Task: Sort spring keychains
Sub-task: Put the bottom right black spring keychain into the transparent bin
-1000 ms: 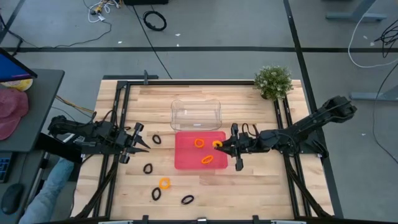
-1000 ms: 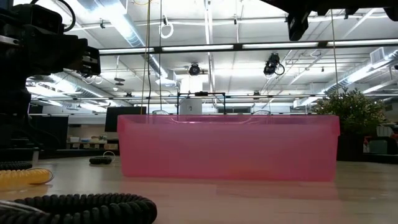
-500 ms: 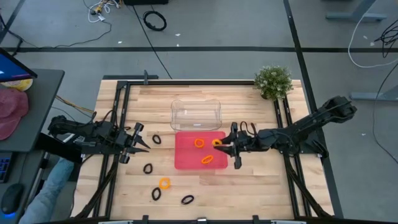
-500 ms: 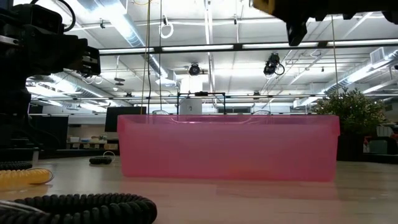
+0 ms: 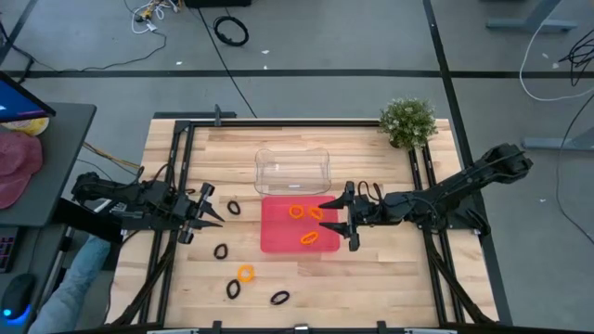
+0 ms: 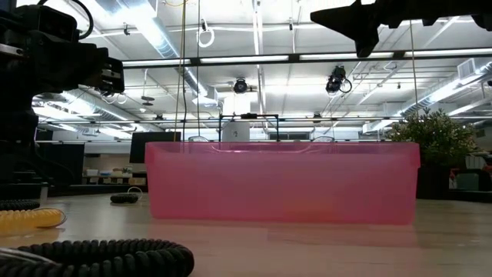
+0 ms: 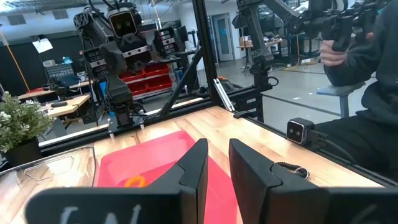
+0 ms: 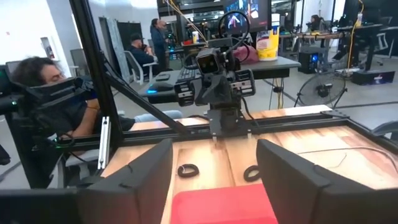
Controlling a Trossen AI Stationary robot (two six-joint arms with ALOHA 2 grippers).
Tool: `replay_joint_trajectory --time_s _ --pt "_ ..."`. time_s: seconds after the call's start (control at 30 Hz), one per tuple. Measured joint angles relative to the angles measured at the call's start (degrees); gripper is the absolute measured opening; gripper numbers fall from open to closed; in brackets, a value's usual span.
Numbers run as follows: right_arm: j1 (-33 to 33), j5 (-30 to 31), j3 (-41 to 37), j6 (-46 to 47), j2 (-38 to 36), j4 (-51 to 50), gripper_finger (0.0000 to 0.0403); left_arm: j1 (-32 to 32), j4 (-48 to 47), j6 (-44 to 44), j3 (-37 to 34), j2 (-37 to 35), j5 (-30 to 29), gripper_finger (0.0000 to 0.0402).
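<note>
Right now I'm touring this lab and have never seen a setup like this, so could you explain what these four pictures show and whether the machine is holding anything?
This is a robot with two dark arms at a wooden table, and each arm ends in a two-finger gripper. One picture looks straight down on the table. One sits at table height, and there the red tray fills the middle. The other two come from cameras on the arms' wrists, each facing the other arm.

Small coiled loops lie about. Three orange loops are in the tray and one orange loop is on the wood, with four black loops also on the wood. A clear box and a small plant stand behind.

The right gripper hangs open over the tray, holding nothing. The left gripper waits at the left, also holding nothing.
</note>
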Motion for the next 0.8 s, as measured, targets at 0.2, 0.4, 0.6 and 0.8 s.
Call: replay_joint_trajectory --time_s 0.2,0.4,0.6,0.8 --pt "0.0 0.0 0.0 -0.6 0.0 0.0 0.0247 0.0 0.0 0.0 0.0 0.0 0.0 0.0069" --pt "0.0 0.0 0.0 -0.6 0.0 0.0 0.0247 0.0 0.0 0.0 0.0 0.0 0.0 0.0069" --pt "0.0 0.0 0.0 -0.6 0.0 0.0 0.0247 0.0 0.0 0.0 0.0 0.0 0.0 0.0069" --pt "0.0 0.0 0.0 -0.6 0.0 0.0 0.0247 0.0 0.0 0.0 0.0 0.0 0.0 0.0069"
